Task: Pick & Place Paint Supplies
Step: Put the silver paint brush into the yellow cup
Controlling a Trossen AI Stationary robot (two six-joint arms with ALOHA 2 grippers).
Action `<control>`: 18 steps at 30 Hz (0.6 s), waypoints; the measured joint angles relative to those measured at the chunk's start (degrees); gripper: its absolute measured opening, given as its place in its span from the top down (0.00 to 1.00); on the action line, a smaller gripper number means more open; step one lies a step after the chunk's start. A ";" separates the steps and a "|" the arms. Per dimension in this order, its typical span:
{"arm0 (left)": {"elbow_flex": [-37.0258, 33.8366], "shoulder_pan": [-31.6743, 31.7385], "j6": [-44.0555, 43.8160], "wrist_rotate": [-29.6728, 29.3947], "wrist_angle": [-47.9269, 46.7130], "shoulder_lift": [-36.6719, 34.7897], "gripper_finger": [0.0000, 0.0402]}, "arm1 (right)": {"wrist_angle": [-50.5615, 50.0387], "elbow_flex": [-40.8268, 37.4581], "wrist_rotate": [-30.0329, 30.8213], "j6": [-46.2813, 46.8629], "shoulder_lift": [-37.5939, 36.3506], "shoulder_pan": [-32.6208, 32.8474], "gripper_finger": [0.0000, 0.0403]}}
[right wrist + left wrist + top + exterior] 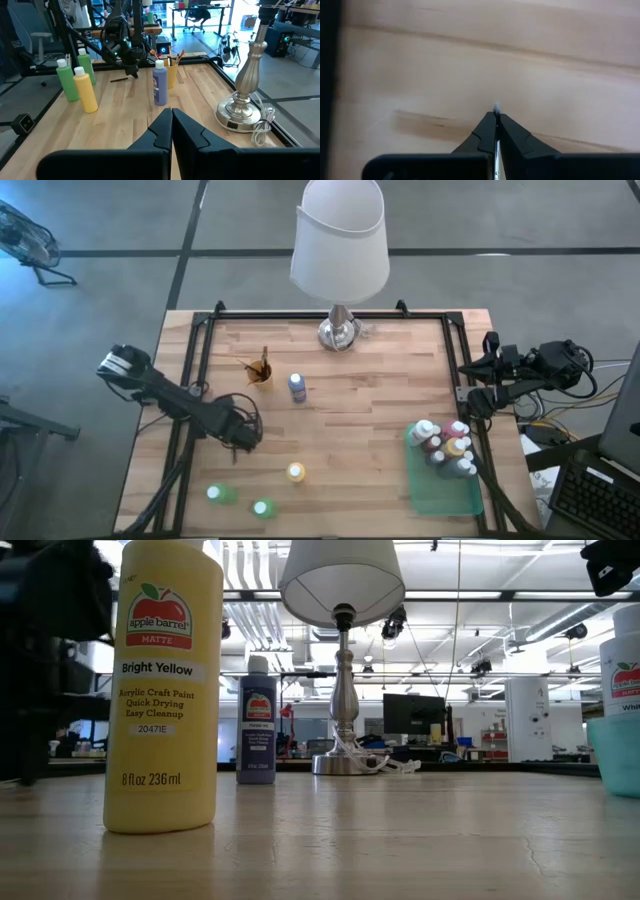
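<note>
The left arm's jaws (243, 438) are pressed shut low over the pale wooden plank table (370, 430), on its left half. A thin pale sliver shows between them in the left wrist view (a brush). A thin dark paintbrush (120, 78) is held between them.

Near the front edge stand two upright green paint bottles with white caps (221, 494), and next to them the bright yellow white-capped bottle (296, 472). Farther back are the small amber cup holding dark-handled brushes (261, 370) and the blue-purple bottle (297, 387). All of these sit on the left arm's side, so that arm looks the nearer one for any of them.

The flat green rectangular tray (440, 502), already holding a cluster of bottles, lies well apart at the front right. Any carry from the left arm would therefore run rightward across the table.

The right arm's jaws (470, 402) wait closed and empty at the table's right edge, behind the tray.
</note>
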 joint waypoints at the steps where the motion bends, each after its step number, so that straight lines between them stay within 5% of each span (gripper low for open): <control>1: 0.58 0.05 0.72 -1.38 0.21 -0.03 0.97 | -0.01 -0.01 -0.01 0.00 0.01 0.00 0.98; 18: 7.76 -0.02 15.22 -22.27 2.24 -0.32 0.97 | -0.01 -0.01 0.00 0.00 0.01 0.01 0.98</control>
